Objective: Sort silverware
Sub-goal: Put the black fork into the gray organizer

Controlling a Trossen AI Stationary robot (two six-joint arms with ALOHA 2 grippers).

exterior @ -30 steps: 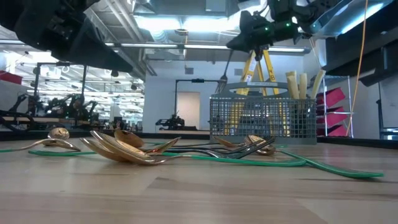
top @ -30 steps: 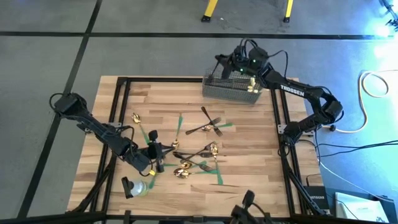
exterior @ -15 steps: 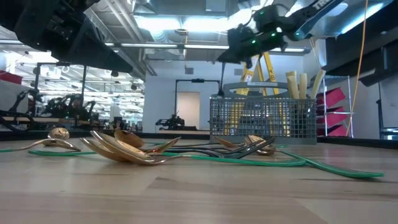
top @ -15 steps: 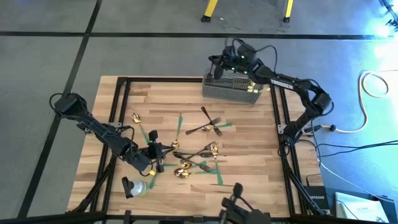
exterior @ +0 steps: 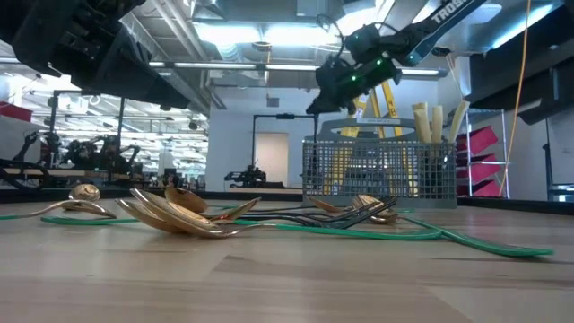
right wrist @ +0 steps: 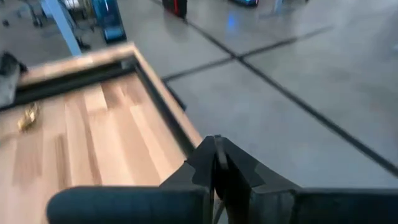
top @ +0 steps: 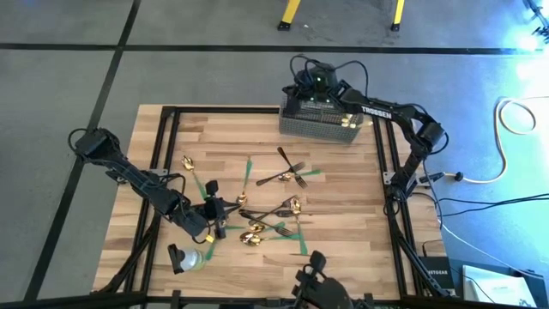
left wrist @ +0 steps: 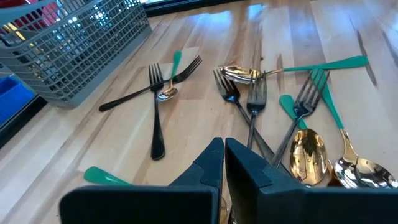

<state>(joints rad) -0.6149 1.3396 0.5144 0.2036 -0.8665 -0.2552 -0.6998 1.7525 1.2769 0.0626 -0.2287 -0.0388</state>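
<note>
The silverware lies loose on the wooden table. Two dark forks lie crossed (top: 287,172), and forks and gold spoons lie in a heap (top: 270,221), the spoons showing in the left wrist view (left wrist: 309,149). A single gold spoon (top: 188,161) lies to the left. Cream-handled knives (exterior: 435,121) stand in the right end of the grey mesh basket (top: 319,122) at the far edge. My left gripper (left wrist: 224,146) is shut, low beside the heap's left side, with nothing between its fingers. My right gripper (top: 294,93) is shut and hangs above the basket's left end (exterior: 312,106). A thin utensil shows in it.
Green handles show among the cutlery. A small pale object (top: 187,257) sits near the front left corner. Black frame rails (top: 163,137) run along the table's sides. Bare wood lies between the basket and the crossed forks.
My right gripper has come down and gone toward the table's left, from over the basket's middle to its left end, and its wrist has rolled. It has stayed shut. The cutlery on the table has not moved.
</note>
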